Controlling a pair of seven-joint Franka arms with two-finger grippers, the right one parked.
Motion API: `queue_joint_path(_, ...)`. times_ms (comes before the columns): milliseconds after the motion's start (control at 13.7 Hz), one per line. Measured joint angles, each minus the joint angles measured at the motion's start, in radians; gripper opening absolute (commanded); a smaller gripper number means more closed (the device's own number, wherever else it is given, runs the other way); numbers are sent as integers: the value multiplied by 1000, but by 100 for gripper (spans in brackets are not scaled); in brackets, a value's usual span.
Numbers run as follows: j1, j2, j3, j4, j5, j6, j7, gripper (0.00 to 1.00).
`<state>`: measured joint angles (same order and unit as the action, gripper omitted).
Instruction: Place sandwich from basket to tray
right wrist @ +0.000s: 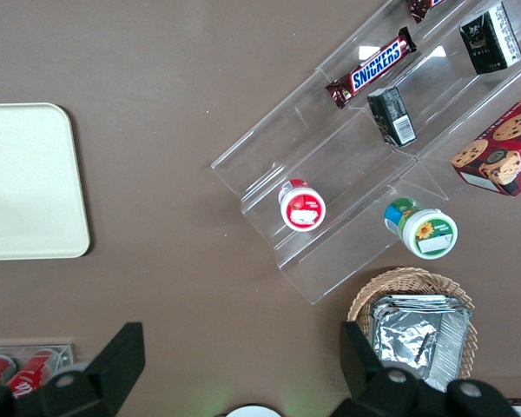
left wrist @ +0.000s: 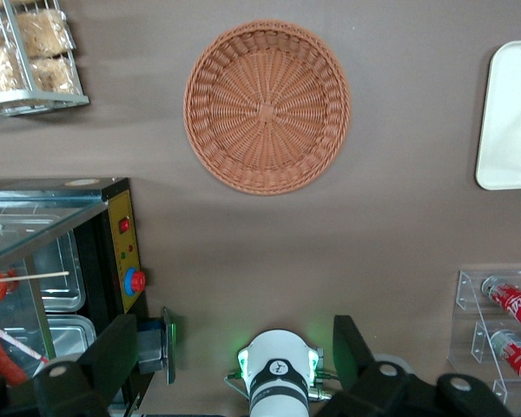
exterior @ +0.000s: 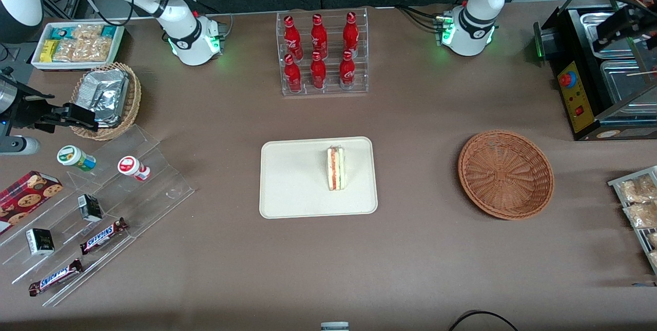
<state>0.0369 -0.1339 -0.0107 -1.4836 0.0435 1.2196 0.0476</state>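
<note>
Sandwich (exterior: 336,169) on tray (exterior: 292,187); gripper (left wrist: 234,360) raised, fingers apart, above table

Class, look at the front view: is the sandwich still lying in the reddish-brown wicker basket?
No. The sandwich lies on the tray; the basket holds nothing, and the gripper is raised above the table.

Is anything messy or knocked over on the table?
Nothing stands out. The sandwich sits on the tray, the basket holds nothing, and the gripper is up above the table, jaws open.
</note>
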Motion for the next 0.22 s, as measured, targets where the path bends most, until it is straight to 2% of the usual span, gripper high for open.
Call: queue_joint_path(219, 0, 3, 1, -21, 0, 26, 0, 99)
